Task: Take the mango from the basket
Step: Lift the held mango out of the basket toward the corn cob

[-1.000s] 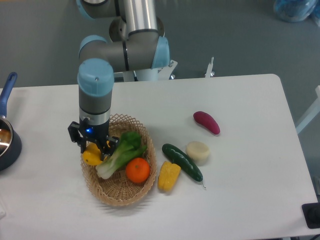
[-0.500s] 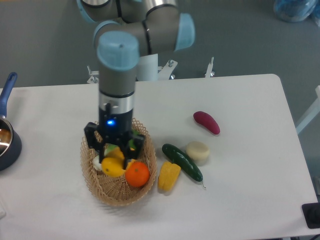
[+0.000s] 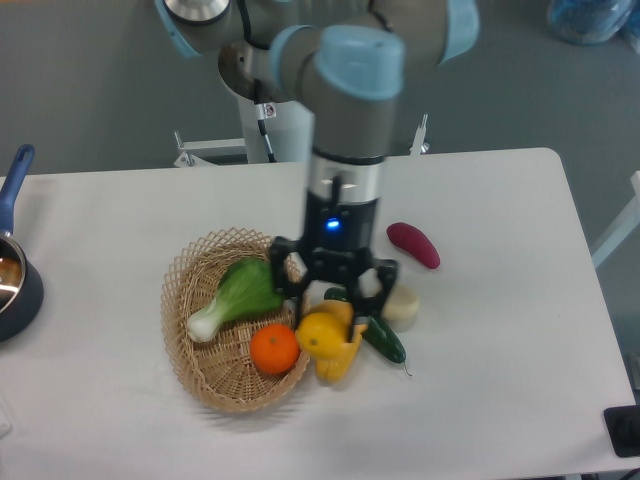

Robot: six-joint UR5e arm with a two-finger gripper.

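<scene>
My gripper (image 3: pixel 331 312) is shut on the mango (image 3: pixel 318 336), a smooth yellow-orange oval fruit. It holds the mango in the air just past the right rim of the tan wicker basket (image 3: pixel 196 262), above the yellow bell pepper (image 3: pixel 339 366) that lies on the table. The basket holds a green bok choy (image 3: pixel 236 296) and a round orange (image 3: pixel 275 349).
A dark green cucumber (image 3: pixel 386 341), partly hidden by the gripper, and a pale round vegetable (image 3: pixel 404 303) lie right of the basket. A purple eggplant (image 3: pixel 413 245) lies farther back right. A dark pot with a blue handle (image 3: pixel 12 272) is at the left edge.
The gripper has lifted the mango from the left side of the basket and carried it right, across the basket, to above the bell pepper. The bok choy has shifted in the basket.
</scene>
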